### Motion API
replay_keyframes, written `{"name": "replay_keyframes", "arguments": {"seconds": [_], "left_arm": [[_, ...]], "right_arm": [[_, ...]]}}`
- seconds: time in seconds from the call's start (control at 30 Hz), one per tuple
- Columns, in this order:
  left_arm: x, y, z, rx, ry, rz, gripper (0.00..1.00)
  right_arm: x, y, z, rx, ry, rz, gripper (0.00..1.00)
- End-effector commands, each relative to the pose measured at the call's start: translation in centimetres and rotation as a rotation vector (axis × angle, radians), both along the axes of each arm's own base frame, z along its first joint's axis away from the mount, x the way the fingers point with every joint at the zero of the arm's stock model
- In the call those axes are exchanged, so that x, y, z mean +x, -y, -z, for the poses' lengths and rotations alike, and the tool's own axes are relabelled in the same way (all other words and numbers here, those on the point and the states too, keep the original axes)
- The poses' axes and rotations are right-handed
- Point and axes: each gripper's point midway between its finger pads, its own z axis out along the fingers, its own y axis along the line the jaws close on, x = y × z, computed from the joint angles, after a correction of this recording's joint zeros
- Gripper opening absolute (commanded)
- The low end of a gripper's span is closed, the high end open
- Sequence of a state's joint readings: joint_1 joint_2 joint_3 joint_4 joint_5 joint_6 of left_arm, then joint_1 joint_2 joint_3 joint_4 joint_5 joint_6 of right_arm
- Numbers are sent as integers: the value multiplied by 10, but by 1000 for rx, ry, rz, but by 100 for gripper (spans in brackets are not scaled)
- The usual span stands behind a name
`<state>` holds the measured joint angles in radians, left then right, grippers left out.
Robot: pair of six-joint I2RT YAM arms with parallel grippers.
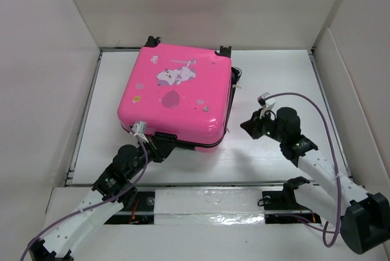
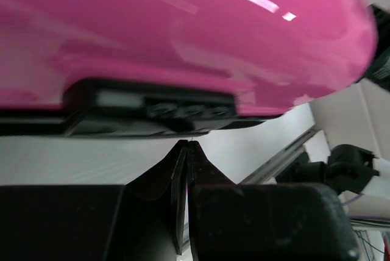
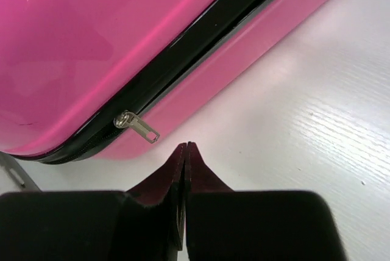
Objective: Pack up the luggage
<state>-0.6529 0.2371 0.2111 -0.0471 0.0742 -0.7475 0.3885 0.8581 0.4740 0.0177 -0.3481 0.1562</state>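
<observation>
Top external view first: look to the luggage (image 1: 177, 93), lying closed and flat, print side up, on the left half of the table (image 1: 274, 163), reaching almost to the far edge and stopping well short of the near edge. Appears nearly square, so hard to name a long axis; probably runs from near edge to far edge, skewed a little toward the far-right corner. Points its wheels (image 1: 225, 48) at the far edge and its lock (image 2: 183, 110) at the near edge.

Left wrist view: find the left fingers (image 2: 175, 172) clenched on nothing, tips just under the lock, apparently not touching it.

Right wrist view: find the right fingers (image 3: 175, 172) likewise pressed together and empty, tips just beside the zipper pull (image 3: 139, 128), which hangs from the black zipper track (image 3: 201, 35) at the shell's rounded corner facing the near-right corner of the table.

Probably zipping shut, judging by that pull. To do it well:
- Spread the right fingers before closing in; cannot take a tab while clenched.
- Pinch the tab flat across its faces, close to the slider.
- Pull along the track, not away from the shell.
- Brace the lock side with the left fingers, since the glossy case likely slides.
</observation>
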Motion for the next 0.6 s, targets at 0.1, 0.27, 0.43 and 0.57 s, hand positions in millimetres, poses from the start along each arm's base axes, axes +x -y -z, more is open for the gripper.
{"name": "replay_keyframes", "arguments": {"seconds": [0.1,0.27,0.43,0.57], "left_arm": [[-7,-9,33,51,-61,-43,0],[-8,-8,37,41,-68,-49,0],[11,-10,44,114,-87,-115,0],[22,1,31,112,-47,-99,0]], "right_arm": [[-5,-29,-29,115,148,-243,40],[-3,-40,-26,102,138,-318,48],[1,-44,-9,97,72,-329,48],[-1,-49,-9,105,78,-355,47]]}}
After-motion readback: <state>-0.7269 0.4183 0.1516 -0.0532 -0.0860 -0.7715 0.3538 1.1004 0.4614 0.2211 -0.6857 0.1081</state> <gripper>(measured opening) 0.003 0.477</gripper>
